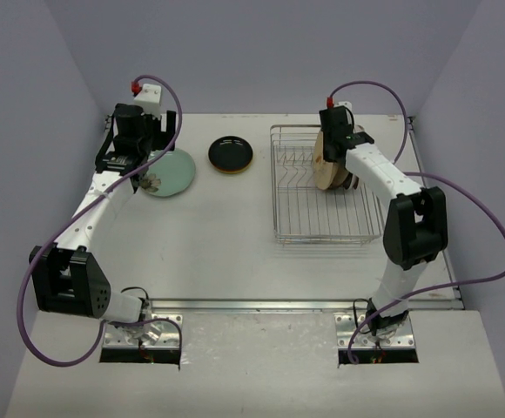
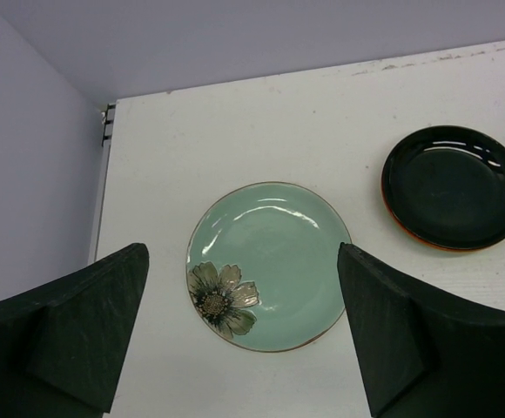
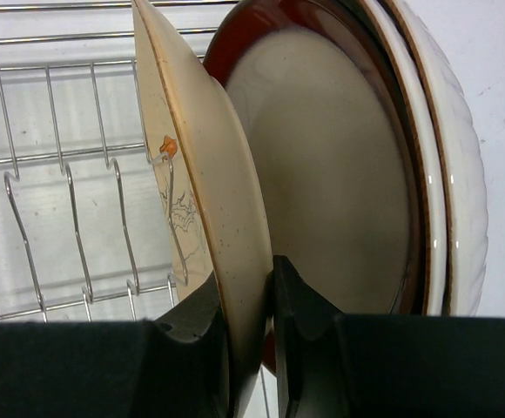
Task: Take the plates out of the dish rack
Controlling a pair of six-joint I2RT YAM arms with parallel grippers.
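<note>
L gripper (image 2: 242, 254) open over teal plate (image 2: 274, 252); R gripper (image 3: 251, 286) pinches racked cream plate (image 3: 205, 200).

Left plate (image 1: 167, 172) and middle plate (image 1: 231, 154) lie flat on the bench (image 1: 235, 252), side by side, left of the dish rack (image 1: 305, 218). Standing plates (image 1: 329, 161), maybe four, are bunched upright in its far half.

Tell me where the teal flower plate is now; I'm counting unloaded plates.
The teal flower plate lies flat on the table, far left in the top view, below the open left gripper, the black plate to its right.
</note>
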